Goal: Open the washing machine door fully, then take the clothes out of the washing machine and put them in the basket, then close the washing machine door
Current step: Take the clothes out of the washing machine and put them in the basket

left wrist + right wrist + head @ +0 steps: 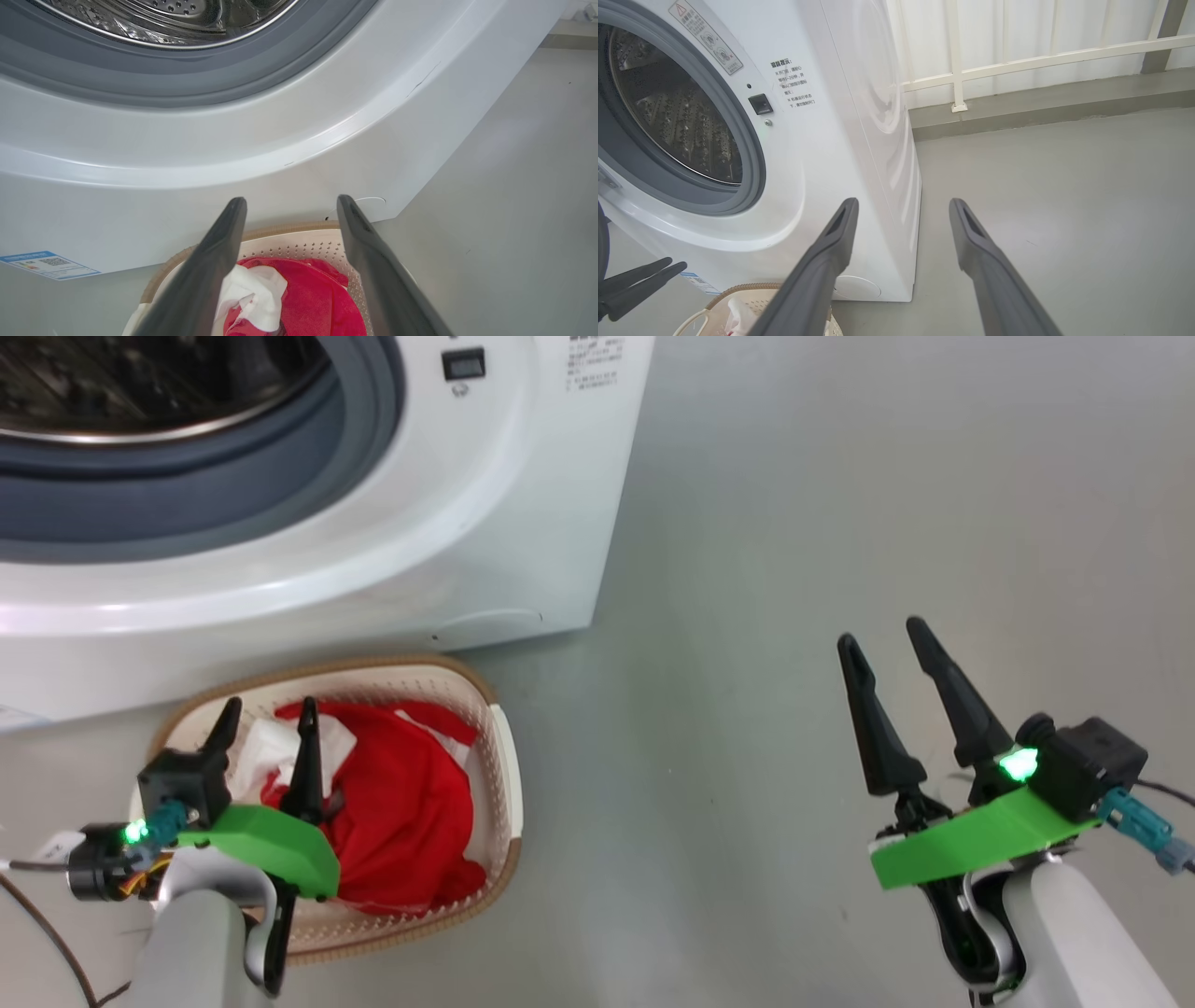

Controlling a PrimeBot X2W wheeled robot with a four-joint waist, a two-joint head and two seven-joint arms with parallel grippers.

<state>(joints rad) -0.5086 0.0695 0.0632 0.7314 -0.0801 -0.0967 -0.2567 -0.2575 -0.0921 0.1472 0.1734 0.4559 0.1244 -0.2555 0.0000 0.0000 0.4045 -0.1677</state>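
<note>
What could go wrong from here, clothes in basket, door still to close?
1. The open left gripper hangs low over the red-and-white fabric clothes in the cream perforated plastic basket; pulling away might snag them.
2. Part of the perforated steel drum of the white front-loading washing machine is hidden; a garment may remain inside.

— The washing machine (523, 476)?
— Smooth, glossy white shell. Its drum (177, 18) is shiny punched steel, and the ring (187, 513) round it is matt grey rubber.
— And the basket (401, 662)?
— Cream perforated plastic with a brown woven-look rim. The clothes (401, 821) in it are soft red and white cloth.
— The floor (840, 523)?
— Smooth, matt grey.
</note>
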